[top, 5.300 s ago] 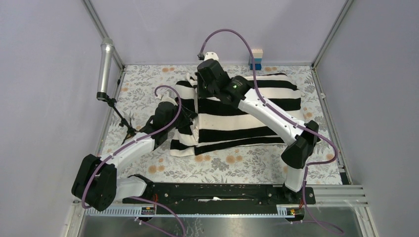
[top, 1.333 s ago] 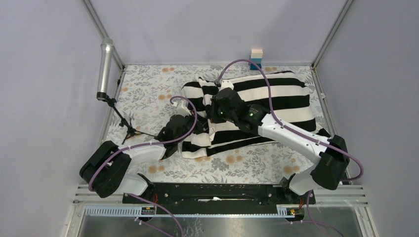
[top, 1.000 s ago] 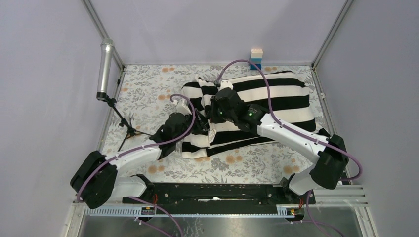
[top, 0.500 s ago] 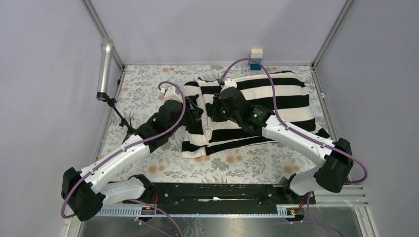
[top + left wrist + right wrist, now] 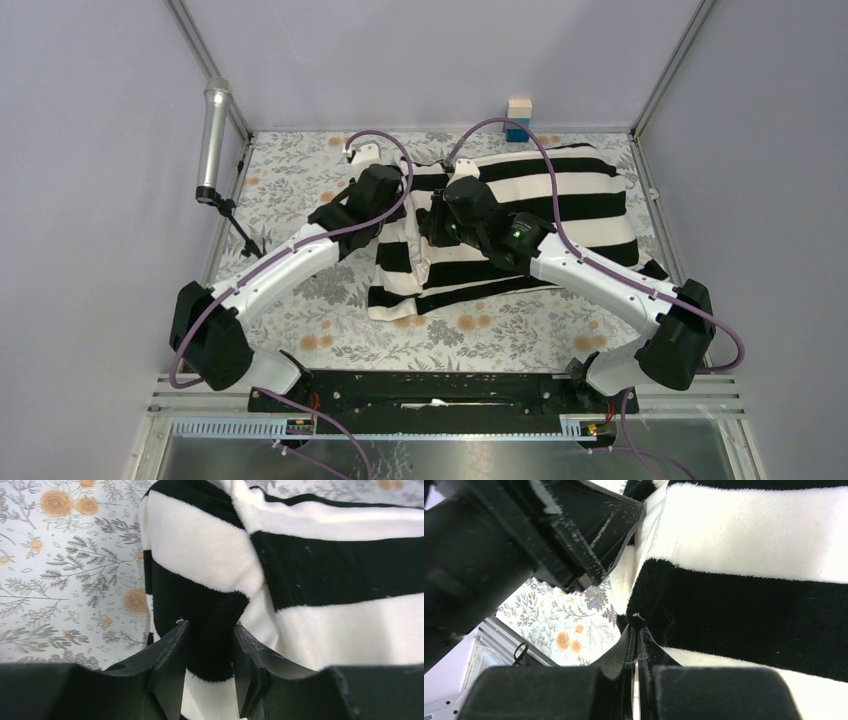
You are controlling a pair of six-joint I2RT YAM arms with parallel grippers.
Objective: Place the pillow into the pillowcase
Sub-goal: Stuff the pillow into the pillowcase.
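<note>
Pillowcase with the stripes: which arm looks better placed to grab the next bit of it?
Left, probably. The left gripper stands open with a fold of the pillowcase between its jaws, so it need only close. The right gripper is shut, apparently pinching the cloth's edge, so it is busy.

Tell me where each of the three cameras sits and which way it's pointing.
Top external: above and behind the bases, looking down at the floral table covering; left arm and right arm show, meeting at the striped pillowcase.
Left wrist: on the left arm, looking along the left gripper, jaws astride a black fold.
Right wrist: on the right arm, looking along the right gripper, shut on the pillowcase's edge.
Shared: right wrist view also catches the left gripper; all show the pillowcase.
</note>
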